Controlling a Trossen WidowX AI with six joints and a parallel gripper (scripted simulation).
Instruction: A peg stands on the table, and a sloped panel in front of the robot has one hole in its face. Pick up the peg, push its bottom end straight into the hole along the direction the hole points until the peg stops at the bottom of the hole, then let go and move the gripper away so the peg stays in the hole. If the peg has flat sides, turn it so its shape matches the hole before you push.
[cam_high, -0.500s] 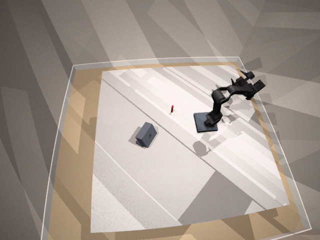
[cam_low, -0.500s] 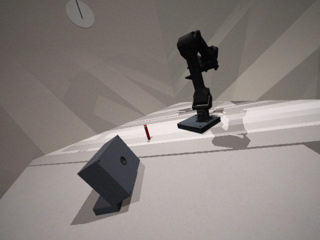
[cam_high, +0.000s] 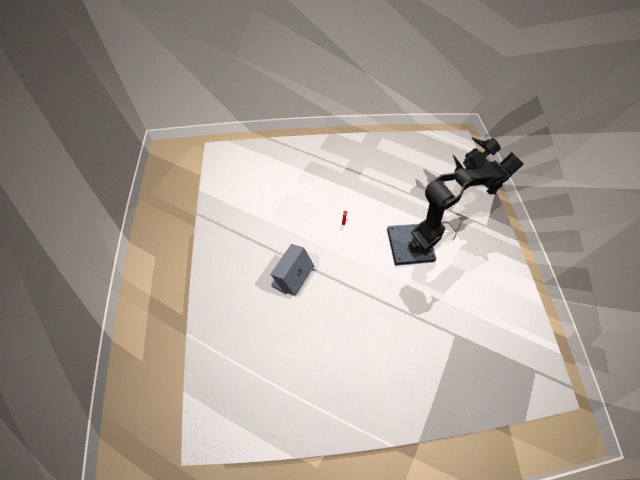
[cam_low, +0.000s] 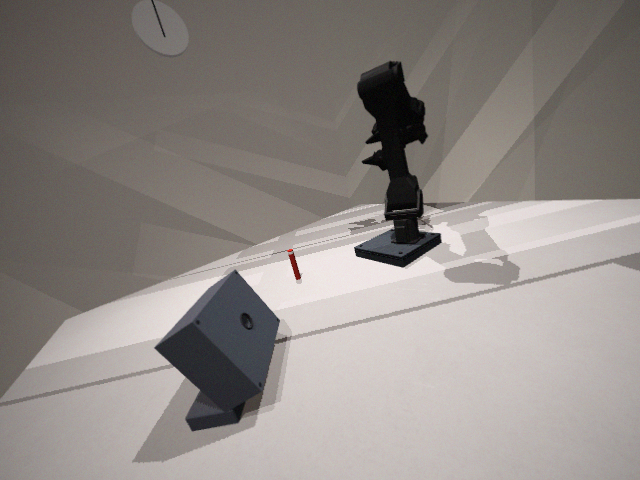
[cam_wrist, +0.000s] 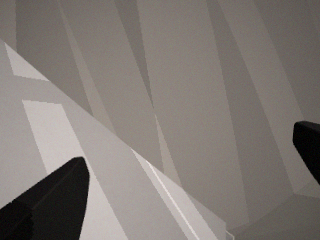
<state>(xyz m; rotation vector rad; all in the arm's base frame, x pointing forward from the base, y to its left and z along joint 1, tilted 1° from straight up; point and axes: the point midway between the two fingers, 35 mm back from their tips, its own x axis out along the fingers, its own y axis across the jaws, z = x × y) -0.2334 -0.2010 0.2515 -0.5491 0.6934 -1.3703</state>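
Note:
A small red round peg (cam_high: 343, 217) (cam_low: 293, 264) stands upright on the white table (cam_high: 320, 361) (cam_low: 439, 372). A dark grey sloped panel (cam_high: 289, 264) (cam_low: 217, 346) stands on a foot near the peg, with one round hole (cam_high: 299, 270) (cam_low: 247, 321) in its face. My gripper (cam_high: 465, 148) (cam_low: 369, 149) (cam_wrist: 191, 150) is open and empty. It is raised high above the arm's base, far from the peg and the panel. The wrist view shows only the two dark fingertips, the table edge and the backdrop.
The arm's square base plate (cam_high: 400, 248) (cam_low: 377, 250) sits on the table to the right of the peg. A low clear wall (cam_high: 310, 120) runs around the table's tan border (cam_high: 149, 320).

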